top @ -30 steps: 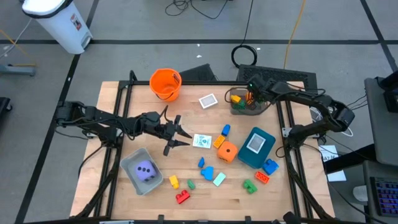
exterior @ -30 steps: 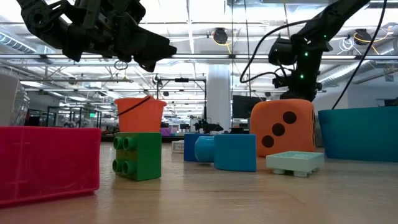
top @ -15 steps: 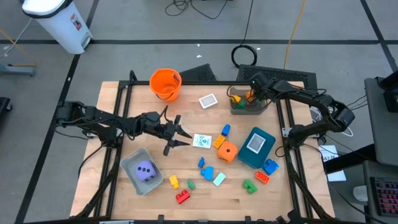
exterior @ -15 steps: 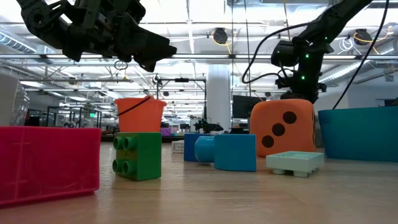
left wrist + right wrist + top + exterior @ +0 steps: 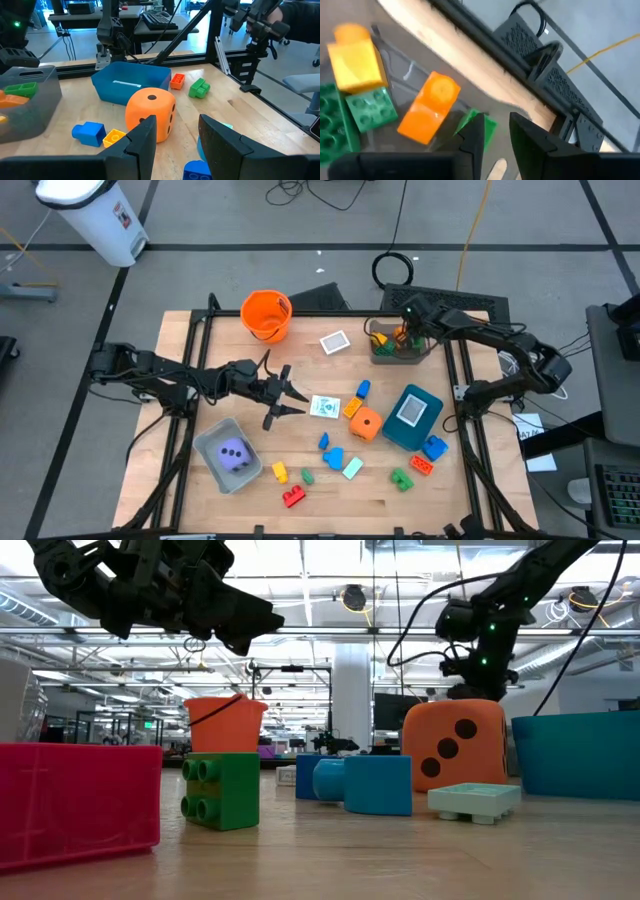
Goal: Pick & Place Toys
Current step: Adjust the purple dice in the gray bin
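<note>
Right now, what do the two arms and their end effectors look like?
Both arms are dark, near black, with jointed links. The left arm ends in an end effector with two thin pointed fingers. The right arm carries black cables along its links and small green lights near the wrist. Its fingers are dark, flat and blocky.

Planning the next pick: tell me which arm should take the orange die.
Left, probably. The left gripper hovers open mid-table, close to the orange die, which is near the middle of its wrist view. The right gripper is over the grey bin at the table's far edge, farther off.
</note>
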You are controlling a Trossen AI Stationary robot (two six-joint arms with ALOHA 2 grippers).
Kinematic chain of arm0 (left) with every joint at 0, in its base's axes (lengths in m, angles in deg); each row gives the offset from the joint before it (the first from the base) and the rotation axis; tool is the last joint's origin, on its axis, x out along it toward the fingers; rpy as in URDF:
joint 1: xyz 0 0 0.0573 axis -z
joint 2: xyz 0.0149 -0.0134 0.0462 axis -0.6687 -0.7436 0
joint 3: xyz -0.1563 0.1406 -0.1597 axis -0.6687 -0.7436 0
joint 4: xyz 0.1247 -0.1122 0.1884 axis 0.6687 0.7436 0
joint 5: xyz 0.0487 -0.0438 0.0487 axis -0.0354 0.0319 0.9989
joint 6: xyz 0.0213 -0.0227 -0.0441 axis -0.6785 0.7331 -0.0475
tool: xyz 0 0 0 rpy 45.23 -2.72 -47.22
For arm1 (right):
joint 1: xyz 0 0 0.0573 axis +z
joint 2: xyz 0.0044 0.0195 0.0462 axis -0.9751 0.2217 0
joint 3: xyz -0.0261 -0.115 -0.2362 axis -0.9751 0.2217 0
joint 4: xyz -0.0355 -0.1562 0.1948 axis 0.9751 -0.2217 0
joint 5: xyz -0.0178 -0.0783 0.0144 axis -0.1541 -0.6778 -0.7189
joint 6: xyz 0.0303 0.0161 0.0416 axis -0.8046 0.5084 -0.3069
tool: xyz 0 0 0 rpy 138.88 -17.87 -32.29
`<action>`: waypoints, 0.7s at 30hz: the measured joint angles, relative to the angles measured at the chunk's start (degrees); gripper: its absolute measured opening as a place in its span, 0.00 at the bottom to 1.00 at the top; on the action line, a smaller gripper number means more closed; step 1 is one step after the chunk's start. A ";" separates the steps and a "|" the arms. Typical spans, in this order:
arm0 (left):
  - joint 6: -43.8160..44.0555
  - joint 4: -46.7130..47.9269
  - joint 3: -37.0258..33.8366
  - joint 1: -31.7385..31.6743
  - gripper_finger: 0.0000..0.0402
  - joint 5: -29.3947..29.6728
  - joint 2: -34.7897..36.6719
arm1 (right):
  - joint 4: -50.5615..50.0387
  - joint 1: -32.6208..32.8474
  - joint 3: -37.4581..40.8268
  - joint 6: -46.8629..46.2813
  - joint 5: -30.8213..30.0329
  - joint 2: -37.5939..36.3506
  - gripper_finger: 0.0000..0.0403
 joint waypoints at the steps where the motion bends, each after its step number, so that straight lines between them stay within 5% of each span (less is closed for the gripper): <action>1: -0.20 0.00 0.00 0.00 0.38 0.02 0.00 | 0.74 0.16 -0.01 -0.05 0.29 -0.29 0.22; 5: -0.77 0.00 0.00 0.00 0.38 0.02 -0.01 | 3.74 0.64 -0.02 -0.16 6.51 -2.46 0.25; 16: -0.19 0.02 0.00 0.00 0.38 0.02 0.00 | 19.94 7.24 -0.04 -11.62 40.37 -8.31 0.35; 21: 1.17 0.02 0.00 0.00 0.38 0.02 0.01 | 27.08 16.06 -0.04 -12.93 44.88 -7.94 0.40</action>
